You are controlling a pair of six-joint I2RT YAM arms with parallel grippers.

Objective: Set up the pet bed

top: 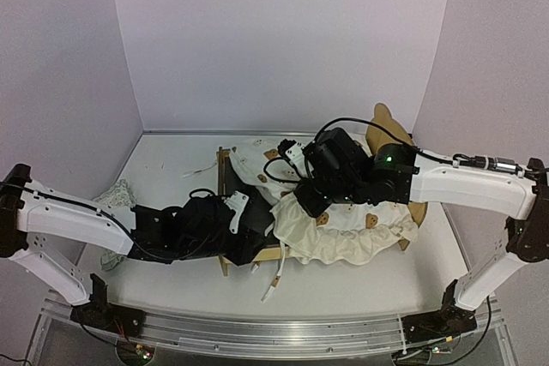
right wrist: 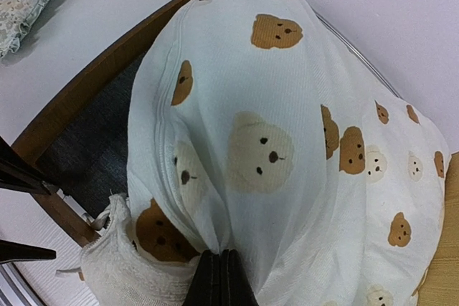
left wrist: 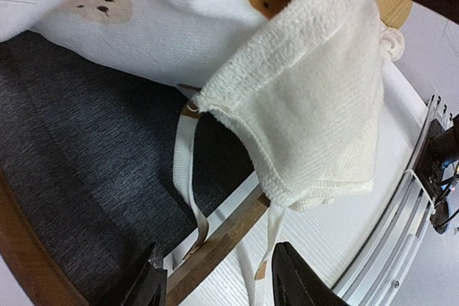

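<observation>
Cover-fitting looked underway: the pet bed (left wrist: 79, 170) sat on the counter (top: 171, 169), right hand (right wrist: 221, 277) clenched on the bear-print cover (right wrist: 287, 105) draped over it, left hand (left wrist: 219, 284) released beside a loose corner; next, that cover needed drawing down evenly.

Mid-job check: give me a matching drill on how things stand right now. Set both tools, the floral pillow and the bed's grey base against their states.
Things:
1. left tool
2. right tool
3. floral pillow
4. pet bed's grey base

States:
a. lying on the table, apart from the bed
b. shut on the bear-print cover
c. partly under the cover
d. fingers apart, holding nothing

Pairs: 1-d, 2-b, 3-a, 4-c
</observation>
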